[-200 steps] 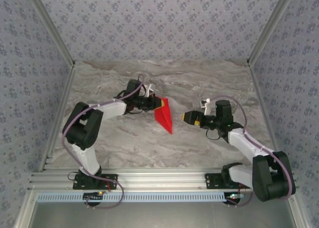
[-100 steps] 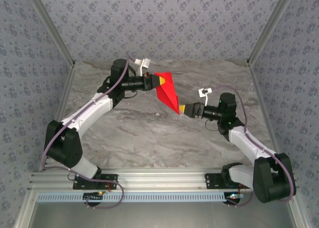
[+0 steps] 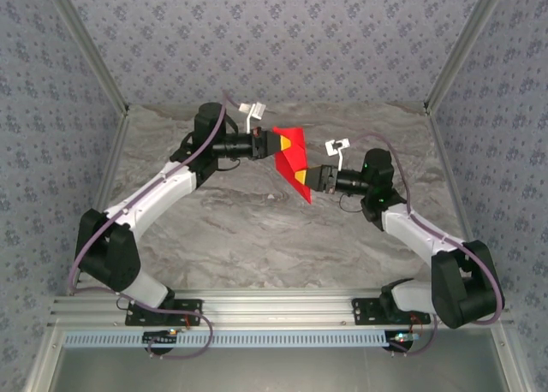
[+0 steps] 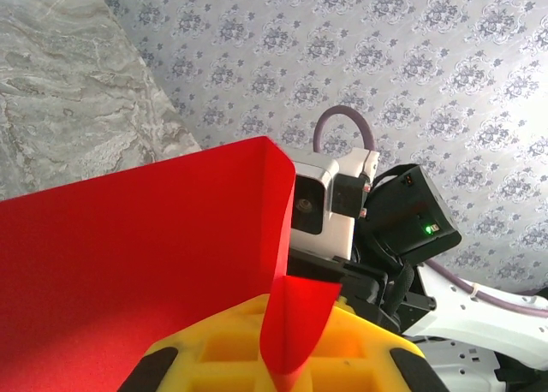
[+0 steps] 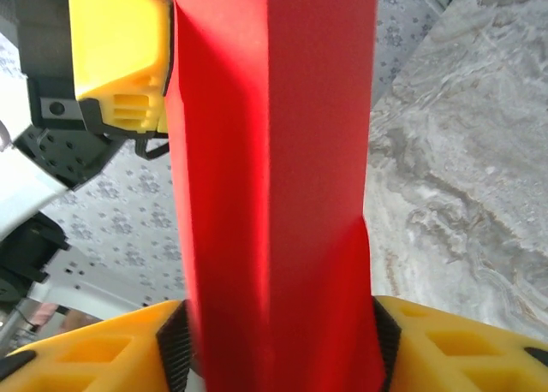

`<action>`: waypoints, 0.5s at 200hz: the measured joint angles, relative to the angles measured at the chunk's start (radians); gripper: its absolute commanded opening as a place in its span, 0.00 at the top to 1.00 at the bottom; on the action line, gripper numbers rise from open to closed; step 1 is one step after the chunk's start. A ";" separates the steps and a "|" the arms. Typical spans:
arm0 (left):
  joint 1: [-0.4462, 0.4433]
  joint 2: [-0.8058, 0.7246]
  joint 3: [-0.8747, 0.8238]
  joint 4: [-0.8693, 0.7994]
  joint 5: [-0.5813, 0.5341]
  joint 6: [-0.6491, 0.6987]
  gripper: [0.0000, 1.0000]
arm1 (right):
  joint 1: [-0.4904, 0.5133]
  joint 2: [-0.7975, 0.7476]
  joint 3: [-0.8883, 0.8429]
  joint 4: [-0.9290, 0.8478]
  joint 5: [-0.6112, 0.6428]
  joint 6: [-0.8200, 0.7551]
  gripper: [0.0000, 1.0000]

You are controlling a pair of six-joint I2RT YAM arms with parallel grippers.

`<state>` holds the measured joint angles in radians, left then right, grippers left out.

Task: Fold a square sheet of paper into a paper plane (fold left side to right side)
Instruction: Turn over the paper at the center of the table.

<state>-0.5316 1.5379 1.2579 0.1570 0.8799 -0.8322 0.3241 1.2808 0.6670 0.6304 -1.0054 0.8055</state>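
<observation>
The red paper plane (image 3: 291, 152) hangs in the air over the far middle of the table, a folded wedge with its point down-right. My left gripper (image 3: 276, 142) is shut on its upper left edge; in the left wrist view a red flap (image 4: 295, 323) runs down between the yellow fingers (image 4: 214, 349) of the left gripper (image 4: 287, 366). My right gripper (image 3: 306, 180) is closing on the lower point. In the right wrist view the creased plane (image 5: 274, 152) fills the gap of the right gripper (image 5: 278, 349), with both black pads (image 5: 175, 341) against its sides.
The marble table (image 3: 257, 229) lies bare below the arms. Patterned walls and metal frame posts (image 3: 454, 58) close in the back and sides. The aluminium rail (image 3: 274, 311) with both arm bases runs along the near edge.
The left arm lifted the plane higher and carried it back and up. The right gripper came in from the right and is closing on the plane's lower point.
</observation>
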 measured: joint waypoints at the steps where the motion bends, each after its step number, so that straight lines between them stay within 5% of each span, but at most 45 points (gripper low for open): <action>1: 0.000 0.000 0.000 0.000 0.000 0.000 0.99 | 0.000 0.000 0.000 0.001 0.000 0.000 0.60; 16: 0.000 0.000 0.000 -0.005 -0.001 0.004 0.85 | 0.000 -0.005 0.002 -0.017 0.007 -0.004 0.75; 46: 0.002 -0.006 0.000 -0.080 -0.027 0.059 0.45 | 0.000 -0.062 0.013 -0.148 0.046 -0.067 0.85; 100: 0.063 -0.185 -0.053 -0.353 -0.298 0.235 0.30 | 0.084 -0.166 0.185 -0.721 0.357 -0.403 0.90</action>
<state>-0.4683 1.3533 1.2053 -0.1963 0.5823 -0.5968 0.4080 1.1149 0.8520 -0.0902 -0.6483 0.4023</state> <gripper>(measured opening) 0.693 0.106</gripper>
